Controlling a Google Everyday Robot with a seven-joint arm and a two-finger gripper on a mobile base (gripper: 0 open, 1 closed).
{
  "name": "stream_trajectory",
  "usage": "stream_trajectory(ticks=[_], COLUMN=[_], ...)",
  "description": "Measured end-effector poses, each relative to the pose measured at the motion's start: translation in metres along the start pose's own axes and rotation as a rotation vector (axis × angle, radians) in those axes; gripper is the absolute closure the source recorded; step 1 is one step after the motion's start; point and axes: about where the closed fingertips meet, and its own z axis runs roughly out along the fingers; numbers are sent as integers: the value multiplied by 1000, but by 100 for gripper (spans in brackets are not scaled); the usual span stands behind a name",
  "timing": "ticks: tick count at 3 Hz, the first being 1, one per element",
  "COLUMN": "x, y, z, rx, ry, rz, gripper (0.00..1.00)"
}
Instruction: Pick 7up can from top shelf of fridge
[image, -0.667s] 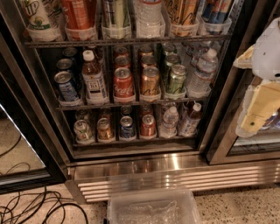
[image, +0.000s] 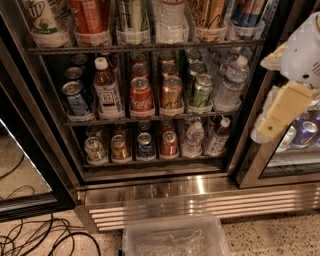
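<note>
I see the 7up can (image: 42, 17), whitish-cream with a green logo, on the dark wire top shelf (image: 150, 48) of the black-framed fridge (image: 30, 115), beside an orange-red can (image: 90, 17). Lower down are a red cola can (image: 141, 95), a copper can (image: 171, 94), a green can (image: 202, 90) and a blue can (image: 75, 97). The steel base (image: 200, 200) is shiny and slatted. My gripper (image: 269, 126), pale cream-yellow, hangs at the right edge.

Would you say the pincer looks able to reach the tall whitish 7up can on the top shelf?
Probably yes, after a sideways move: the pincer hangs far right, by the black door frame, while the tall whitish 7up can stands front-row, leftmost on the dark wire top shelf, nothing before it.
</note>
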Motion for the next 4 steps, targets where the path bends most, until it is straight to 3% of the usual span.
stream_trajectory(ticks=[1,2,3,4], x=[-43,-96,-96,-115], y=[-23,-29,-29,-28], z=[0,-7,-7,-9], rx=[53,31,31,57], ry=[-191,-351,-351,-407], rz=[69,21,21,72], gripper=[0,0,0,0])
